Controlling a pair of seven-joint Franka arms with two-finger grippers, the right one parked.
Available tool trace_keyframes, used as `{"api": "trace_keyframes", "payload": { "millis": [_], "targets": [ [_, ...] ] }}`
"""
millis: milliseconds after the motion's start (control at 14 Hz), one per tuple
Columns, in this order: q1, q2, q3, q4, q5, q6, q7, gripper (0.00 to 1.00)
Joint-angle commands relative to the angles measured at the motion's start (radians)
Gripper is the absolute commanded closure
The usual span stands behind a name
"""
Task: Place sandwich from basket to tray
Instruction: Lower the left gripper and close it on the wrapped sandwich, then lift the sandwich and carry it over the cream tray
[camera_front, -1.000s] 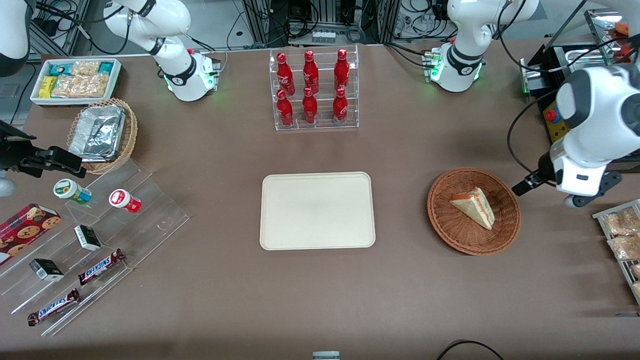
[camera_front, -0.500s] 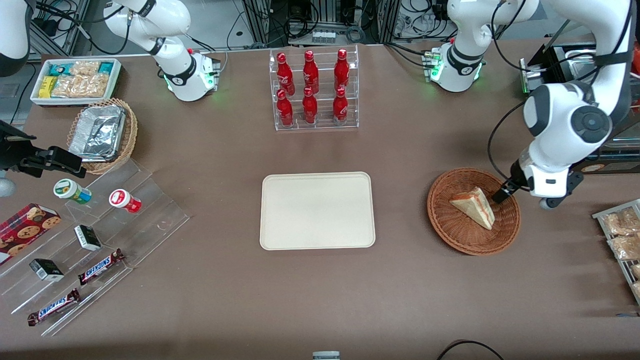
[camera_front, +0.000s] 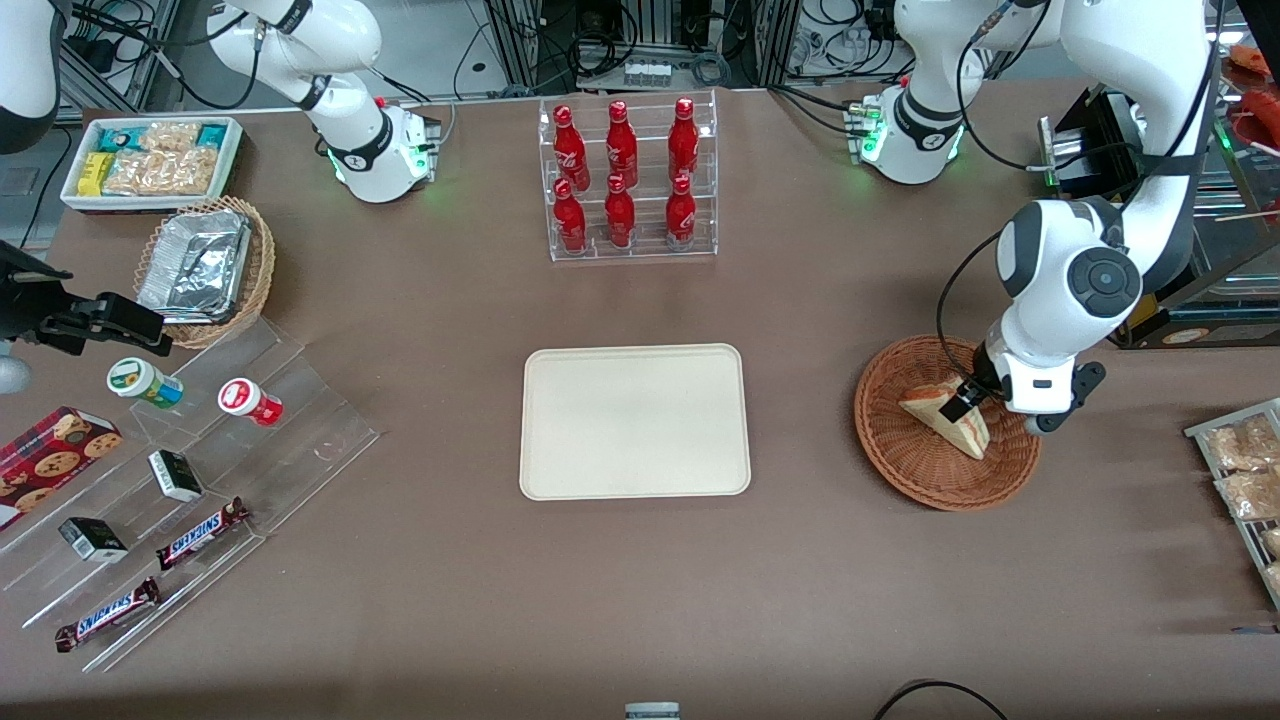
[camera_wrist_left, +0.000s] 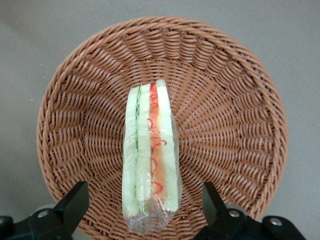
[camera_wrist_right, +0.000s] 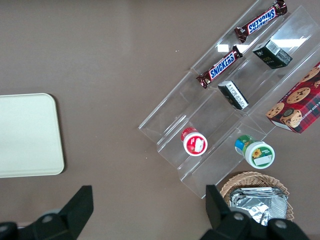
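The sandwich (camera_front: 947, 418), a plastic-wrapped wedge of pale bread with red-orange and green filling, lies in the reddish-brown wicker basket (camera_front: 900, 455) toward the working arm's end of the table. My left gripper (camera_front: 962, 405) hangs just above the sandwich, over the basket. In the left wrist view the sandwich (camera_wrist_left: 150, 160) lies in the basket (camera_wrist_left: 225, 125) between my open fingers (camera_wrist_left: 75, 202), one on each side, with a gap to each; the gripper (camera_wrist_left: 144, 206) holds nothing. The cream-beige tray (camera_front: 634, 421) lies flat at the table's middle, bare.
A clear rack of red bottles (camera_front: 627, 180) stands farther from the front camera than the tray. A wire rack of snack packets (camera_front: 1245, 480) lies beside the basket at the table's edge. A clear stepped stand (camera_front: 200, 480) with snacks sits toward the parked arm's end.
My left arm has swung in from the table's edge and come down over the basket, ending with the open gripper above the sandwich. The sandwich has not moved.
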Motion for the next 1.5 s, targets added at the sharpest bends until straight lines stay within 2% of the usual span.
{"api": "trace_keyframes", "payload": {
  "millis": [0, 214, 357, 500, 714, 857, 1000, 1143, 1429],
  "targets": [
    [-0.010, 0.024, 0.007, -0.016, -0.005, 0.065, -0.019, 0.00],
    [-0.011, 0.054, 0.006, -0.017, -0.005, 0.087, -0.034, 0.00],
    [-0.011, 0.077, 0.006, -0.017, -0.005, 0.099, -0.056, 0.12],
    [-0.011, 0.089, 0.007, -0.019, -0.005, 0.102, -0.057, 0.35],
    [-0.011, 0.092, 0.007, -0.017, -0.005, 0.101, -0.071, 0.81],
    [-0.011, 0.083, 0.006, -0.016, -0.005, 0.088, -0.071, 0.99],
    [-0.014, 0.040, 0.004, -0.005, -0.003, 0.030, -0.051, 1.00],
    [-0.039, -0.027, 0.004, 0.041, 0.004, -0.100, -0.047, 1.00],
    [-0.172, -0.023, 0.004, 0.283, 0.004, -0.420, -0.051, 1.00]
  ]
}}
